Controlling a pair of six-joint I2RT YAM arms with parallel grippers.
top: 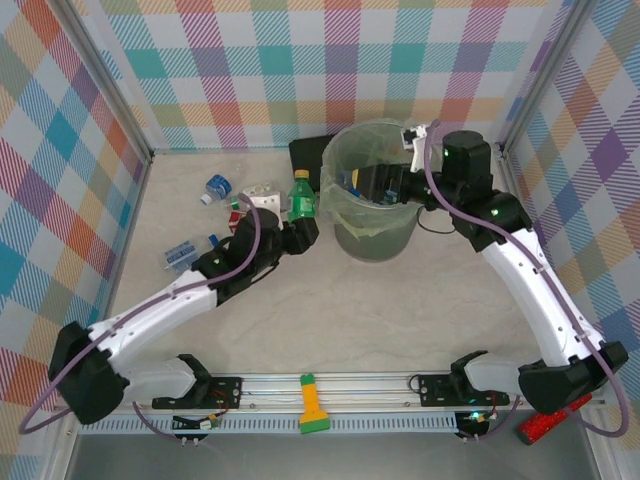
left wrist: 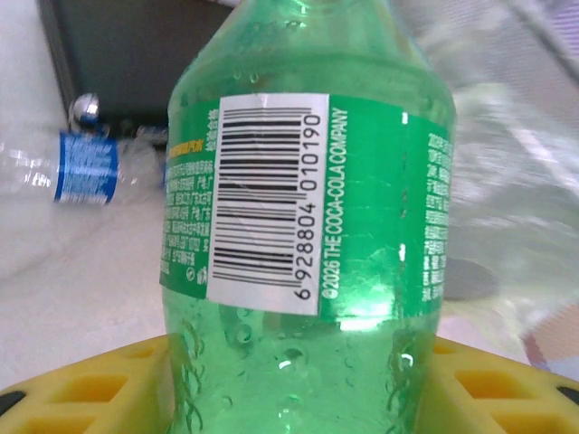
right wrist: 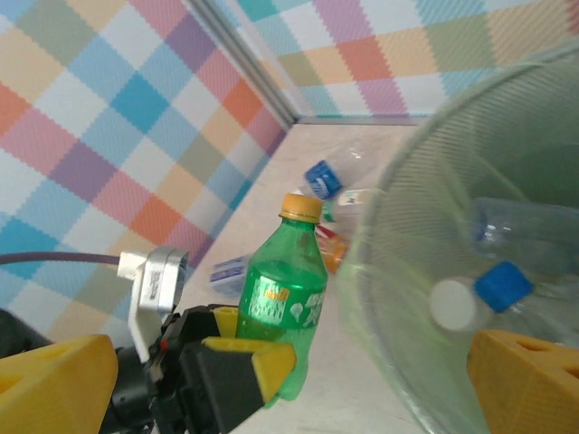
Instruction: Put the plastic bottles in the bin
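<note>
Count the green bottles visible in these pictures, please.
1. The green bottle stands upright just left of the bin, held in the left gripper. Others may be hidden inside the bin.

Cropping the green bottle (left wrist: 298,226), just left of the bin (left wrist: 520,145), at cap and base. Blurring the bin's wall. Hiding part of the black flat object (top: 308,152) behind the bin. Rendering the clear bottles (top: 218,186) farther left too small for reading.

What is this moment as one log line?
left tool: grips green bottle, upright beside bin | right tool: open over bin
</note>
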